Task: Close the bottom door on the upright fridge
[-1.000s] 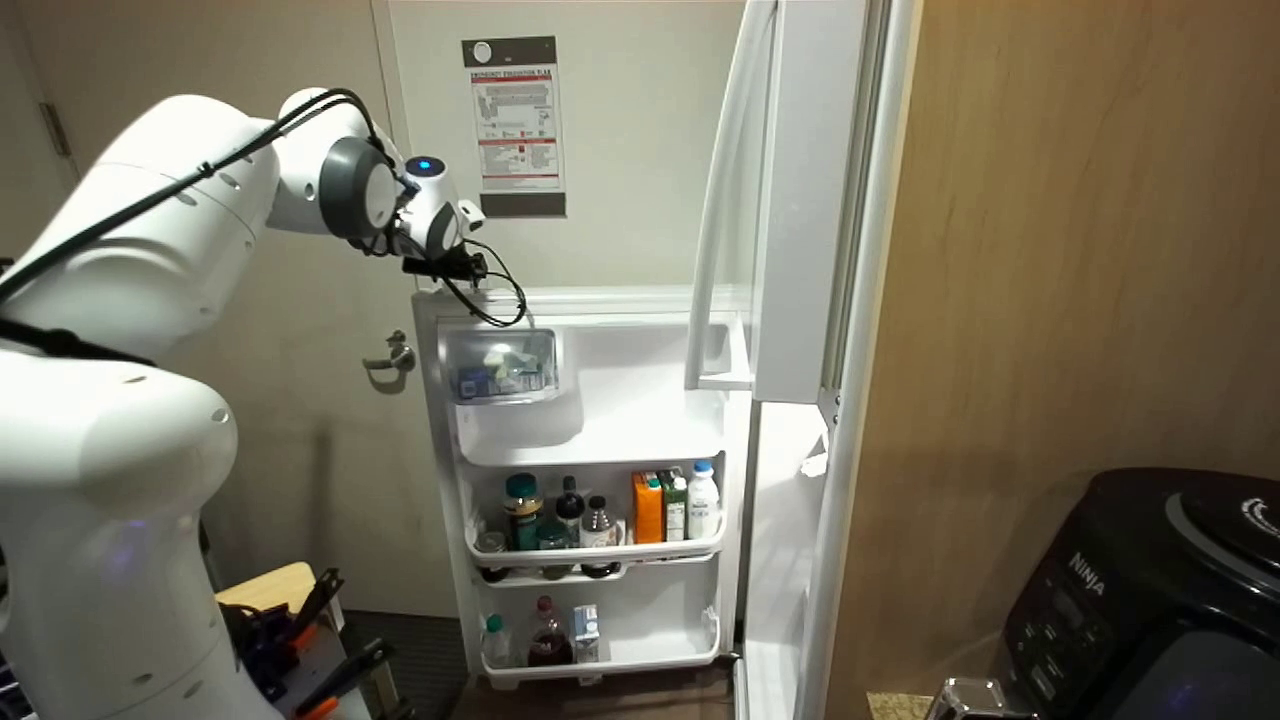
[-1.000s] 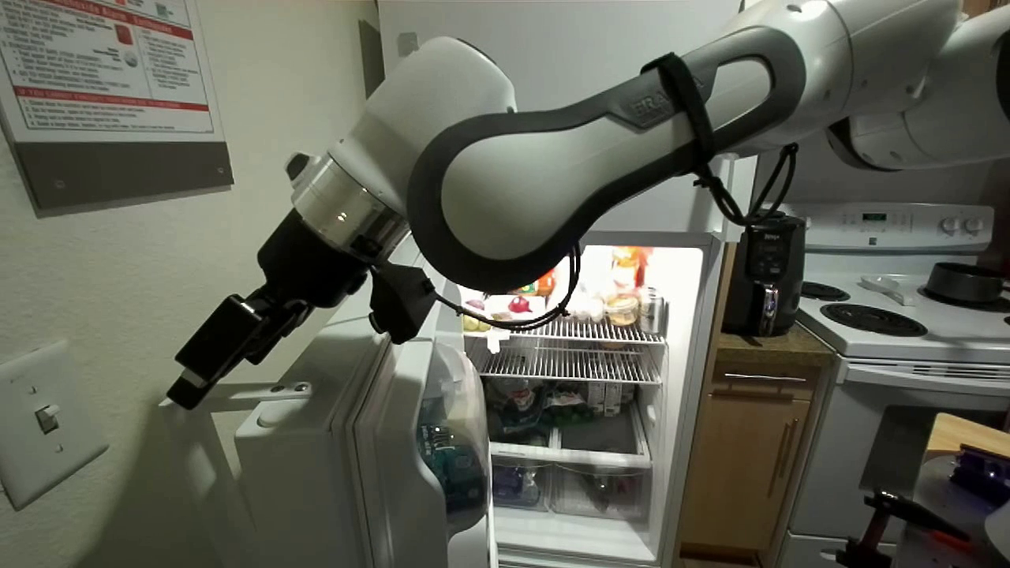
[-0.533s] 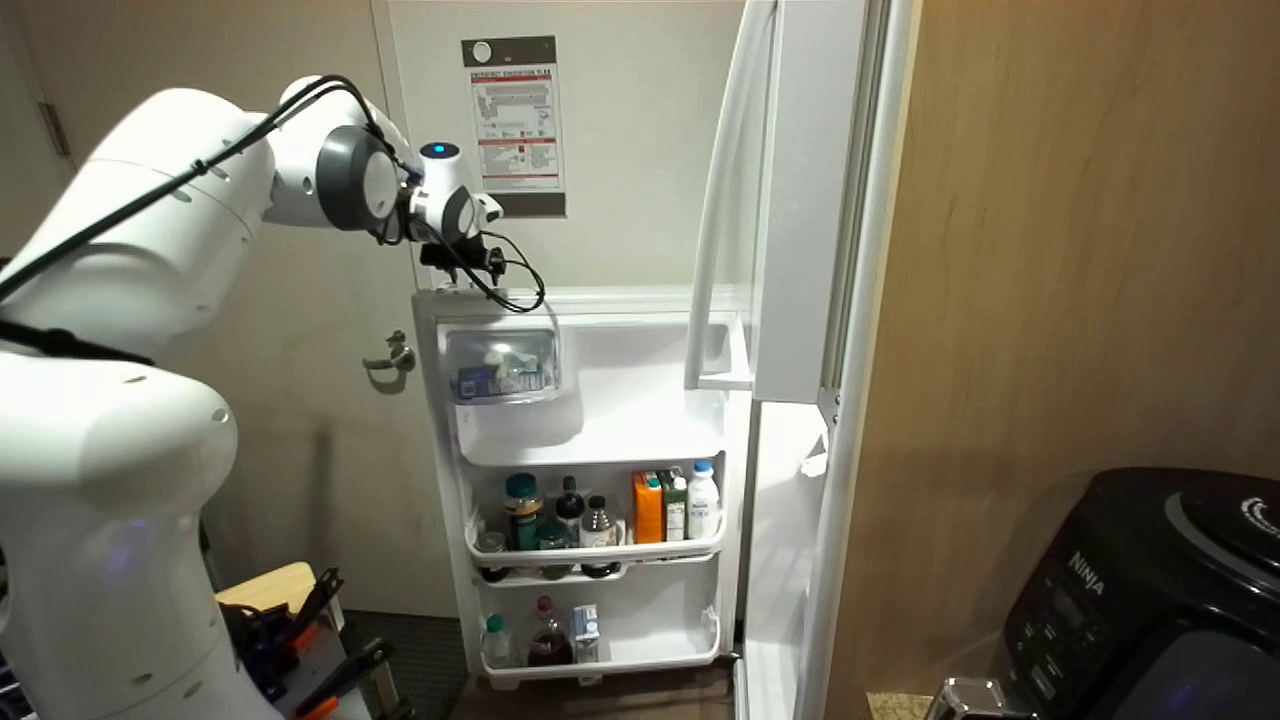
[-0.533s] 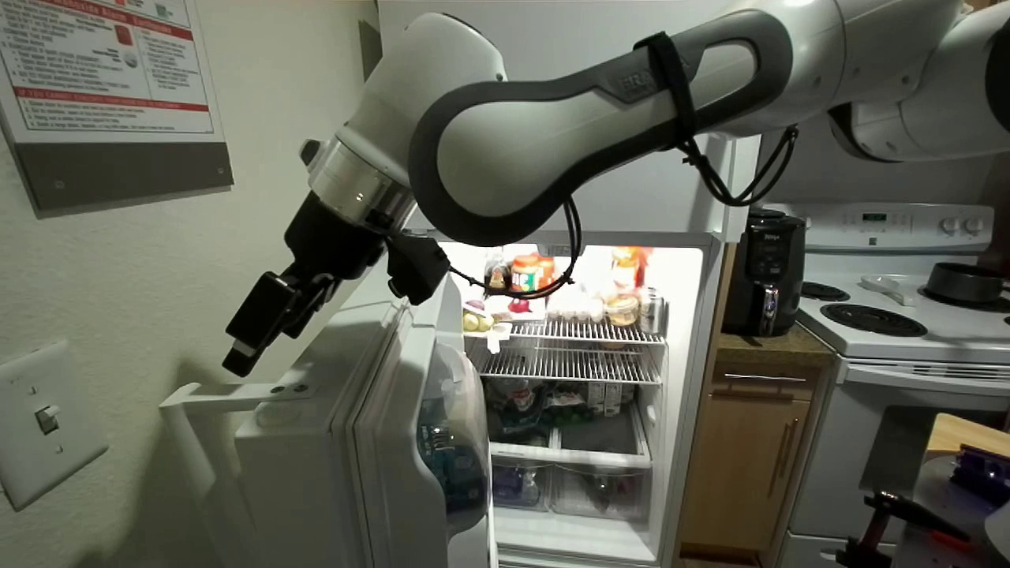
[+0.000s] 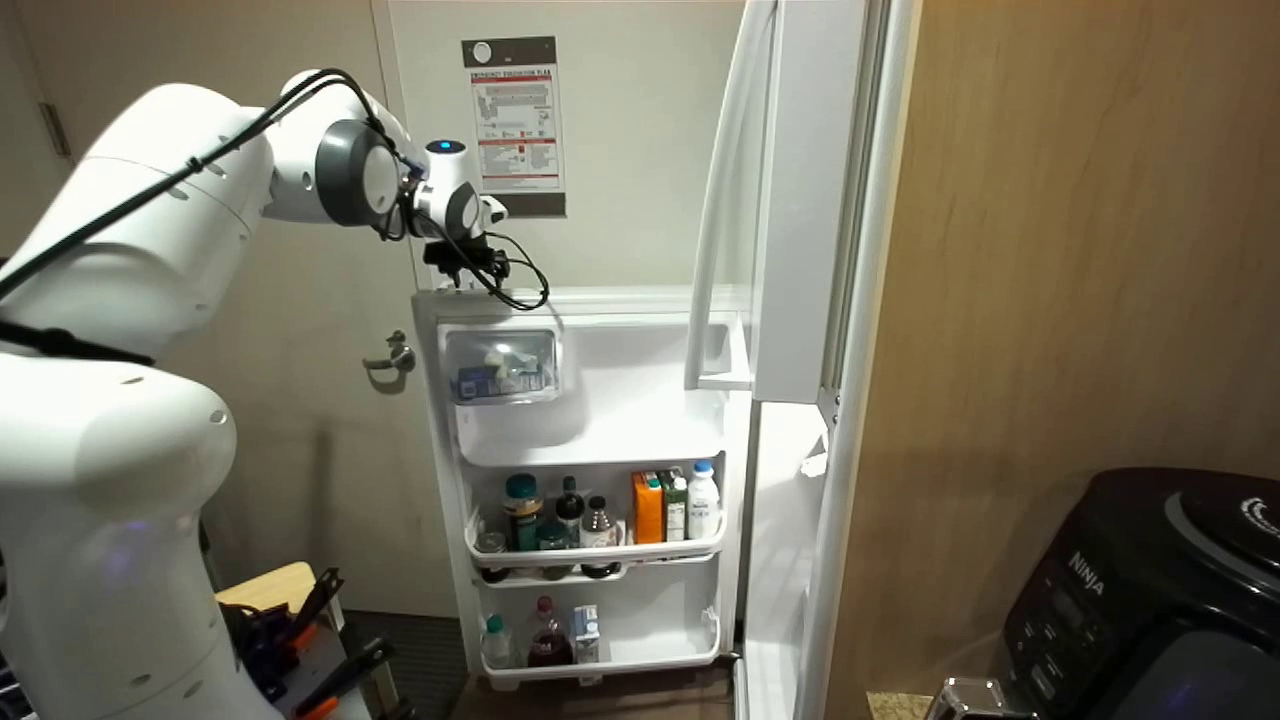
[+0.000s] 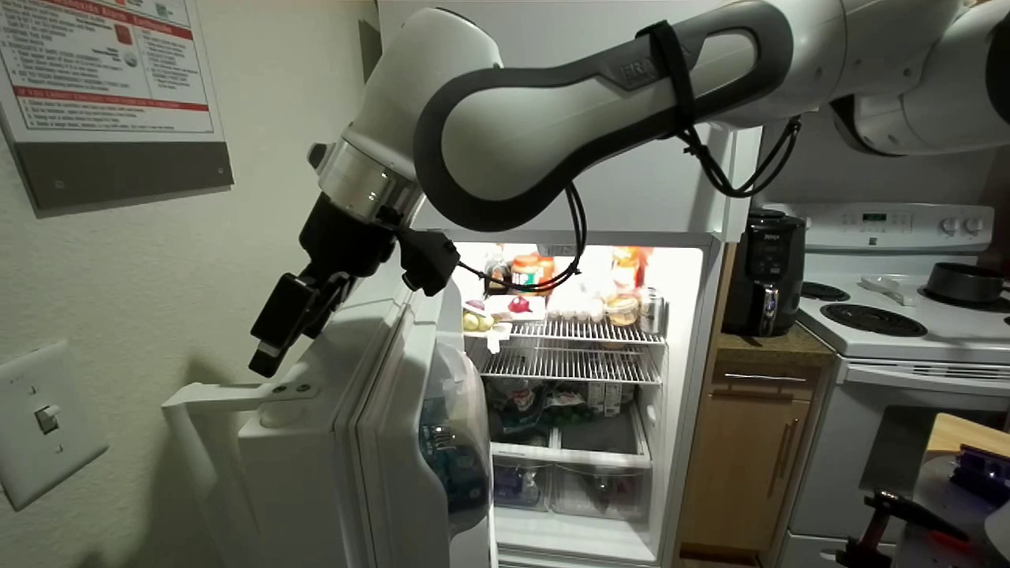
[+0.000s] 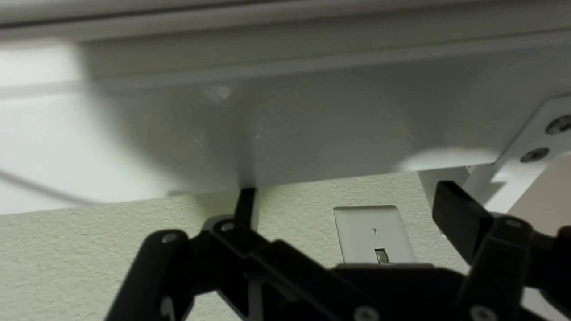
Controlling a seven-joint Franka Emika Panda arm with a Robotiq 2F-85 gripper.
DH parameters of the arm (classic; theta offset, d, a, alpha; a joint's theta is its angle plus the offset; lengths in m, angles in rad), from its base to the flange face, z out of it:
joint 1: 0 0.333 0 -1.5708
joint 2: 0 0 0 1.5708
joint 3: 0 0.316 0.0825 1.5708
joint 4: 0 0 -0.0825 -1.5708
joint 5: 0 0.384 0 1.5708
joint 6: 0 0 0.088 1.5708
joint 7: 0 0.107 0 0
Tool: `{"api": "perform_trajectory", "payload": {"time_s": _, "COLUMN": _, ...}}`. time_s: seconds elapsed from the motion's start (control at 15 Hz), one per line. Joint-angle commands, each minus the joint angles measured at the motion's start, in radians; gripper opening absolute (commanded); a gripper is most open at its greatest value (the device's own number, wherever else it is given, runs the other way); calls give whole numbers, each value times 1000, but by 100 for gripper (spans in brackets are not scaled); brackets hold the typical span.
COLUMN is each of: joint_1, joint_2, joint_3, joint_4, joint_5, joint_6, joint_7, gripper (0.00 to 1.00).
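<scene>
The bottom door (image 5: 640, 400) of the upright fridge (image 6: 686, 442) stands wide open, its racks of bottles and jars exposed. Its top edge (image 7: 267, 125) spans the wrist view, and its handle (image 6: 213, 397) sticks out toward the wall in an exterior view. My gripper (image 6: 290, 347) hangs tilted over the door's top corner, above the handle bracket. In the wrist view the gripper (image 7: 345, 191) has its fingers (image 7: 464, 218) far apart with nothing between them. The left fingertip overlaps the door's outer edge there; whether it touches is unclear.
A wall with a light switch (image 6: 47, 422) lies close behind the handle. The closed upper door (image 6: 568, 158) sits above the lit shelves (image 6: 568, 367), its long handle (image 5: 725, 200) jutting out. A black air fryer (image 6: 765, 272) and a stove (image 6: 907, 315) are beside the fridge.
From near the handle's outer end, the gripper has moved inward over the door's top, slower in the last half second. The door has shifted very slightly in an exterior view.
</scene>
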Motion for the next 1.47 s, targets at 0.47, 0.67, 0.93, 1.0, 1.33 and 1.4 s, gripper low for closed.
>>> {"api": "perform_trajectory", "payload": {"time_s": 0.47, "joint_1": -3, "joint_2": -56, "joint_3": -39, "joint_4": -136, "joint_5": -37, "joint_6": -44, "joint_7": -10, "gripper": 100}}
{"api": "perform_trajectory", "payload": {"time_s": 0.67, "joint_1": -14, "joint_2": -85, "joint_3": -63, "joint_4": -166, "joint_5": -52, "joint_6": -61, "joint_7": -17, "gripper": 100}}
{"api": "perform_trajectory", "payload": {"time_s": 0.93, "joint_1": -32, "joint_2": -133, "joint_3": -103, "joint_4": -216, "joint_5": -62, "joint_6": -68, "joint_7": -23, "gripper": 100}}
{"api": "perform_trajectory", "payload": {"time_s": 1.0, "joint_1": -39, "joint_2": -153, "joint_3": -116, "joint_4": -231, "joint_5": -62, "joint_6": -65, "joint_7": -26, "gripper": 100}}
{"api": "perform_trajectory", "payload": {"time_s": 1.33, "joint_1": -77, "joint_2": -262, "joint_3": -161, "joint_4": -320, "joint_5": -59, "joint_6": -61, "joint_7": -54, "gripper": 100}}
{"api": "perform_trajectory", "payload": {"time_s": 1.4, "joint_1": -86, "joint_2": -289, "joint_3": -166, "joint_4": -344, "joint_5": -54, "joint_6": -68, "joint_7": -61, "gripper": 100}}
